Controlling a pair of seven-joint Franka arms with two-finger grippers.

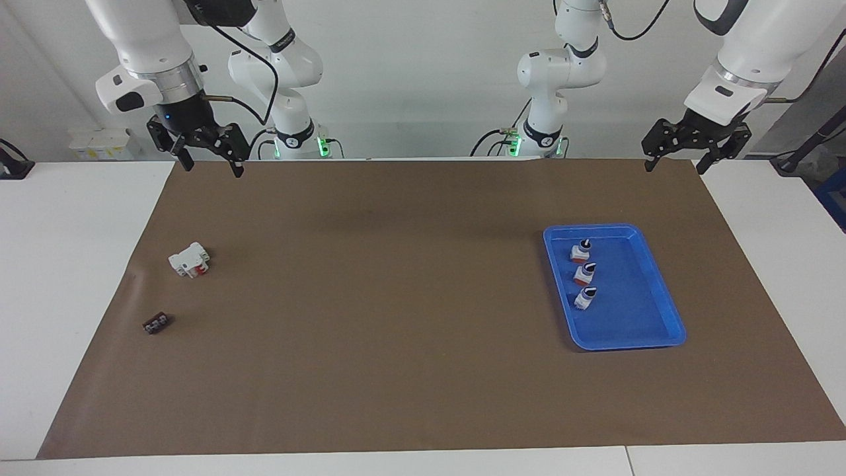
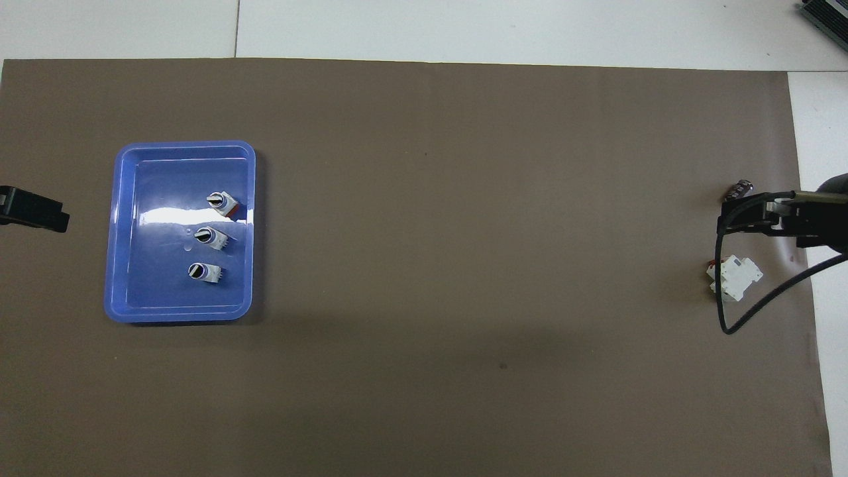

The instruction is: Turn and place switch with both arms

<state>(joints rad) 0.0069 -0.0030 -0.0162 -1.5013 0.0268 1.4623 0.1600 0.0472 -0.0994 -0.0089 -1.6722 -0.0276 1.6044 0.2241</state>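
Observation:
Three small switches lie in a row in a blue tray [image 1: 628, 344] toward the left arm's end of the table. Each has a white body, an orange-red end and a black knob. The one nearest the robots [image 1: 580, 251] also shows in the overhead view [image 2: 204, 272]. The middle one [image 1: 584, 273] and the farthest one [image 1: 585, 297] lie beside it. My left gripper [image 1: 677, 163] is open and empty, raised over the mat's edge by its base. My right gripper [image 1: 211, 166] is open and empty, raised over the mat's right-arm end. My left arm is moving; my right arm waits.
A brown mat [image 1: 396, 297] covers the table. A larger white block with red parts [image 1: 190, 259] and a small black piece [image 1: 157, 323] lie toward the right arm's end. The black piece is farther from the robots.

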